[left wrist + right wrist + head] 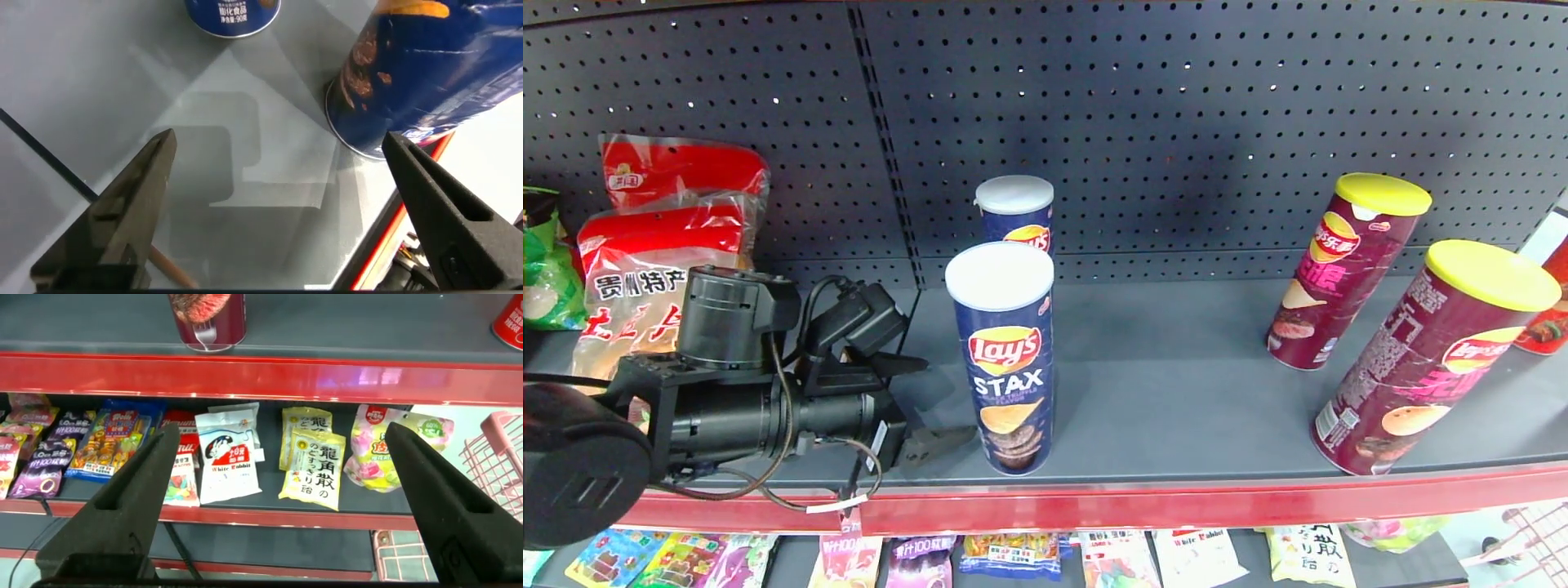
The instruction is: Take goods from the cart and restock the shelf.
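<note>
Two blue chip cans with white lids stand on the grey shelf [1176, 392], one at the front [1011, 359] and one behind it [1014, 214]. My left gripper [949, 398] rests just left of the front can, open, with nothing between its fingers. In the left wrist view the left gripper [279, 139] faces bare shelf, with the front can [425, 73] beside one finger and the back can [233, 15] farther off. My right gripper [282, 429] is open and empty, in front of the shelf's red edge [327, 376], below a maroon can [208, 318].
Two maroon cans with yellow lids [1343, 269] [1437, 359] stand at the shelf's right. Red snack bags [654, 245] lean at the left. Several snack packets [315, 453] lie on the lower shelf. A pink wire cart [498, 457] stands at the right.
</note>
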Robot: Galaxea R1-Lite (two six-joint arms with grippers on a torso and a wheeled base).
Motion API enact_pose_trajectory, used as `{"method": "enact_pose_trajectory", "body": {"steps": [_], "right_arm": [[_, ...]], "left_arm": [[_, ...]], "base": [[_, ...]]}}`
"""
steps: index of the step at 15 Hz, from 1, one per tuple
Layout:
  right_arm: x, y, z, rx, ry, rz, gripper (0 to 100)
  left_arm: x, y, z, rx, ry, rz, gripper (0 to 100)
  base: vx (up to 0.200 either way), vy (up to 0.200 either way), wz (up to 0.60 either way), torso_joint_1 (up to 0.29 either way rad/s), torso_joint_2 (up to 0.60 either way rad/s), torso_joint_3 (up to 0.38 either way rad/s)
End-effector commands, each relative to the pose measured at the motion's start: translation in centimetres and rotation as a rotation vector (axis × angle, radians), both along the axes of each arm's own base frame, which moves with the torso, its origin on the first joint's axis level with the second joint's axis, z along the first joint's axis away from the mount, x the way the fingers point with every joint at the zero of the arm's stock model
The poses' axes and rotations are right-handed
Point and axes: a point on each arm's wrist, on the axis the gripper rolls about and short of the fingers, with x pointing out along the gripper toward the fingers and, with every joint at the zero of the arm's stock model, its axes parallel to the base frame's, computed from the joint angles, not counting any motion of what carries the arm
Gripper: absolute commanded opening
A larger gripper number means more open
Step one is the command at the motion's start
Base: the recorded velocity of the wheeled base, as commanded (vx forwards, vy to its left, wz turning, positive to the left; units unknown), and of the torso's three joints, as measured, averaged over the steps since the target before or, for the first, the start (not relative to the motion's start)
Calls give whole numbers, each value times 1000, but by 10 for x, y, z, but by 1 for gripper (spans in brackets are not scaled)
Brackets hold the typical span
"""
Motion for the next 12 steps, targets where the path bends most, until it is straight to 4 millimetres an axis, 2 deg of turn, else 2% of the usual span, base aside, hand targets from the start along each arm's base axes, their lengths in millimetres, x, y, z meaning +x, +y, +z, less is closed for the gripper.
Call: {"method": "enact_pose_trajectory", "body": {"steps": [1,8,10,12], "right_arm": [[0,0,0,-1,4,0,100],[1,0,-1,-1,7,2,100],[1,0,0,-4,5,4,100],[0,0,1,-22,3,7,100]], "left_arm": [[1,0,-1,1,1,1,100],[-1,1,0,1,-1,4,100],[-14,14,2,6,-6,45,100],[-44,37,-1,4,-2,100,100]], "base": [[0,0,0,0,0,0],[0,0,0,0,0,0],[0,0,0,0,0,0],[0,0,0,0,0,0]]}}
